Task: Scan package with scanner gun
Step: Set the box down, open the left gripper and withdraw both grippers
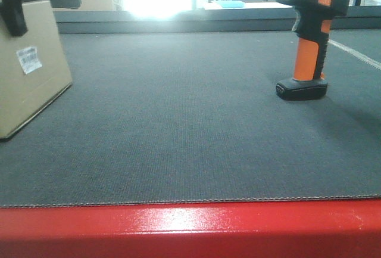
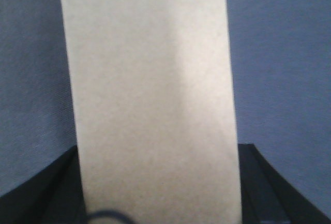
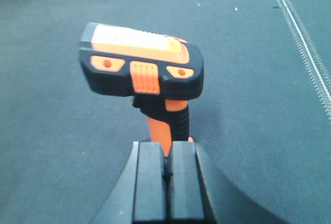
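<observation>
**Cardboard held, scanner not yet taken**

Cardboard package (image 1: 27,70) sits tilted at the mat's (image 1: 190,127) left, clamped by the left gripper (image 1: 13,11). Scanner gun (image 1: 309,34) stands upright at right; the right gripper (image 3: 164,180), jaws together, would topple it if it advances.

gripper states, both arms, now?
Left gripper: closed on the package.
Right gripper: closed, empty, in front of the scanner gun.

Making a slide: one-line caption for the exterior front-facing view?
Orange-and-black pistol-shaped scanner gun upright on dark mat; white-labelled brown cardboard package at left.
</observation>
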{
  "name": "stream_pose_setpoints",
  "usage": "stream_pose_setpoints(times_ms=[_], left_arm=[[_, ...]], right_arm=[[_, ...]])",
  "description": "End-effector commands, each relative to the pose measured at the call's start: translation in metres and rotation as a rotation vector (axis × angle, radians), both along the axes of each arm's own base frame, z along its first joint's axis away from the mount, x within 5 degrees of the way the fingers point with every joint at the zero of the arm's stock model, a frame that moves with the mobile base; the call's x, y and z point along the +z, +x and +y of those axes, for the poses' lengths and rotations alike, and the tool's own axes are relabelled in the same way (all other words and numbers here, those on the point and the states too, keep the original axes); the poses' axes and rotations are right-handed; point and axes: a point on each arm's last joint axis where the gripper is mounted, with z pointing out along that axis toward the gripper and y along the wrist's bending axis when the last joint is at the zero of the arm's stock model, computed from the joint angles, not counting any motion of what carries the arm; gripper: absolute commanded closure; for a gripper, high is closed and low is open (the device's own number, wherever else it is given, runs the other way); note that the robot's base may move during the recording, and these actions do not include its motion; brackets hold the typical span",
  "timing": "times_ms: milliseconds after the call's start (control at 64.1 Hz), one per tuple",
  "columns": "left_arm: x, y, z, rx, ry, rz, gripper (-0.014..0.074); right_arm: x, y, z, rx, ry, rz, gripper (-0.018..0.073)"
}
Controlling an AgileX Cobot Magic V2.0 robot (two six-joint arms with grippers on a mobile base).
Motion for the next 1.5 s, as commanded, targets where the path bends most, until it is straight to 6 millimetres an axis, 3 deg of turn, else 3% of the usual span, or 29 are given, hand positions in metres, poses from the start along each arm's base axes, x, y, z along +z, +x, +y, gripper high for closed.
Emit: stream_pose_setpoints(times_ms=[0,125,219,453,734,905,1186,1483], left_arm=[[0.001,0.003,0.001,0.02,0.032,-0.017,0.0708],[-0.001,0.004,0.001,0.02,0.032,-0.012,0.0678],[-0.001,0.004,0.001,0.02,0.032,-0.012,0.0561],[0.007,0.0,0.001,0.02,0.031,-0.032,-0.0034],[0.046,-0.024,0.001,0.022,0.029,-0.131,0.0241],[0.06,-0.056,0.002,0.022,0.028,-0.152,0.0428],[0.075,-0.108,0.003,0.01,0.027,-0.445,0.068],[0.063,-0.17,0.003,-0.013,0.035,-0.771,0.0707]], right_arm=[[0.007,-0.011,-0.002,0.001,-0.013,-0.04,0.0713],[0.017,-0.022,-0.002,0.009,-0.021,-0.077,0.0712],[0.023,-0.028,-0.003,0.012,-0.028,-0.109,0.0712],[0.031,-0.04,-0.003,0.028,-0.046,-0.124,0.0712],[0.026,-0.043,-0.009,0.017,-0.098,-0.062,0.0712],[0.023,-0.044,-0.027,-0.074,-0.099,-0.025,0.0712],[0.014,-0.046,-0.026,-0.065,-0.097,0.013,0.0712],[-0.011,-0.079,-0.025,-0.08,-0.101,-0.037,0.0712]])
